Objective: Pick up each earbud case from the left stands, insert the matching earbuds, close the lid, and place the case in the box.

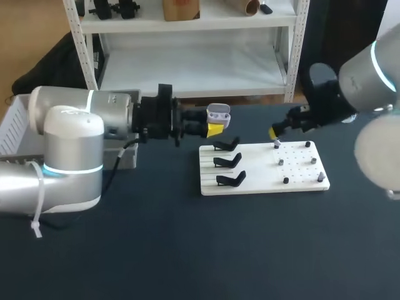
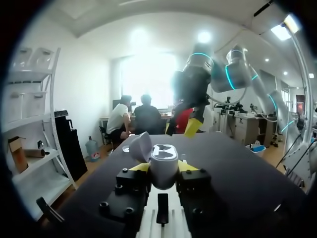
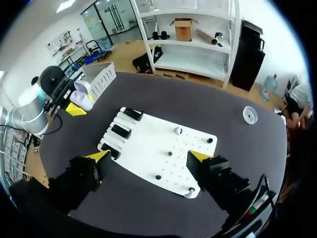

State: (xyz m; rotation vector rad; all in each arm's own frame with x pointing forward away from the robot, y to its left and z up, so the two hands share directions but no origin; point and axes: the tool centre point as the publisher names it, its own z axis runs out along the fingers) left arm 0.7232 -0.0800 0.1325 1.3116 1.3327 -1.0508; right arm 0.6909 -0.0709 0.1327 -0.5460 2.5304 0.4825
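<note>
My left gripper point(image 1: 215, 124) is shut on a white earbud case point(image 1: 218, 113), held in the air just behind the black stands point(image 1: 228, 161). In the left wrist view the case point(image 2: 163, 166) stands upright between the yellow fingertips point(image 2: 140, 167) with its lid point(image 2: 140, 146) swung open and its earbud wells showing. The three stands sit on a white board point(image 1: 256, 180). Small earbuds point(image 1: 281, 161) rest on pegs at its right half. My right gripper point(image 1: 278, 129) hangs open above the board's far right corner; in its own view the right gripper point(image 3: 148, 156) spans the board point(image 3: 148, 141).
A white slatted box point(image 1: 15, 125) stands at the table's left edge, also seen as the box point(image 3: 96, 77) behind my left arm. A small white round object point(image 3: 250, 114) lies on the dark table beyond the board.
</note>
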